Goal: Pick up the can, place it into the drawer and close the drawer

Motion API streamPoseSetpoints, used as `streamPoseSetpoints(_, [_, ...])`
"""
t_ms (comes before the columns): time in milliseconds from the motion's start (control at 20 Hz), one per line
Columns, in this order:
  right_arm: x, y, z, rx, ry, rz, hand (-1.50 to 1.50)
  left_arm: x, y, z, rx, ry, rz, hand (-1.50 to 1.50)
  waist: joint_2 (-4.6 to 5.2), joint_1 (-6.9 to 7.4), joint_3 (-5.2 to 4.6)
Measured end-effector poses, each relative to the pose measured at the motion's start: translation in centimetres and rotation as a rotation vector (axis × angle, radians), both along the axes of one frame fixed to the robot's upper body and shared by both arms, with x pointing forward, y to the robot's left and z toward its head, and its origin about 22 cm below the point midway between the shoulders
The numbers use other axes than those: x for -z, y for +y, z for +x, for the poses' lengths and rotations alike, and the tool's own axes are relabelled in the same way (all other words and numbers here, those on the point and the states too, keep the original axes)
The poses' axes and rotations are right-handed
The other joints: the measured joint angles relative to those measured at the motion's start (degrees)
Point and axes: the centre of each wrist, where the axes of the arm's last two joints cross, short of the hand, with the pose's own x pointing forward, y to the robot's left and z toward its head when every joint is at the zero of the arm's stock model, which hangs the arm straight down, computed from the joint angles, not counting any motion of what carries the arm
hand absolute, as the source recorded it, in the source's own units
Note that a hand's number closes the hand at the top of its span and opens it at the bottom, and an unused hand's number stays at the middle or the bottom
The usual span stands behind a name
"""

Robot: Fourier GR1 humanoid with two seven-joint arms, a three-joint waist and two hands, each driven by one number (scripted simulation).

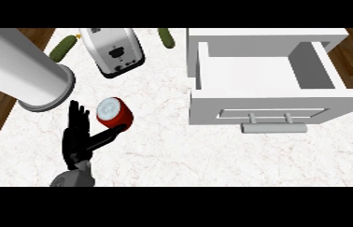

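You're looking steeply down at a white marbled counter (207, 160). Your robot's left hand (76, 142) comes in from the lower edge at the view's left w/ its fingers (79, 116) straight, pointing up the view, holding nothing. Its thumb (107, 136) sticks out to the right, and its tip meets the lower side of the can (114, 113). The can is red w/ a pale round end and stands upright on the counter, just right of the fingers. Well apart at the right you have the white drawer (207, 110), pulled open, its grey bar handle (273, 127) on the front facing you. Above the can stands a silver toaster (114, 53), w/ one green cucumber (63, 48) to its left and a 2nd cucumber (166, 38) to its right, near the drawer. A big grey cylinder (31, 76) fills the upper left; you can't tell what it is. The right hand isn't in the view.
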Motion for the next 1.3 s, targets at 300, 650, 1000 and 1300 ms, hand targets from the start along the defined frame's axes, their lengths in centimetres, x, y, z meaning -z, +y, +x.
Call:
streamPoseSetpoints(300, [-0.7,0.1,-0.4,-0.001,-0.002,0.005,-1.50,2.4,-0.1,-0.2,0.002,0.019,-0.039,-1.50,0.00,-0.01,0.00])
streamPoseSetpoints(650, [-0.8,0.4,-0.8,0.003,-0.001,0.010,-1.50,4.2,0.6,0.4,0.015,0.017,-0.075,-1.50,0.00,-0.05,-0.01])
streamPoseSetpoints(1000, [-1.2,0.1,-1.5,-0.005,0.007,0.005,-1.50,5.4,-0.3,1.9,0.007,-0.011,-0.134,-1.50,0.03,-0.24,-0.02])
streamPoseSetpoints(1300, [-1.4,0.7,-0.7,-0.013,0.004,0.019,-1.50,5.2,-0.8,3.3,0.044,-0.043,-0.199,1.50,0.07,-0.27,-0.02])
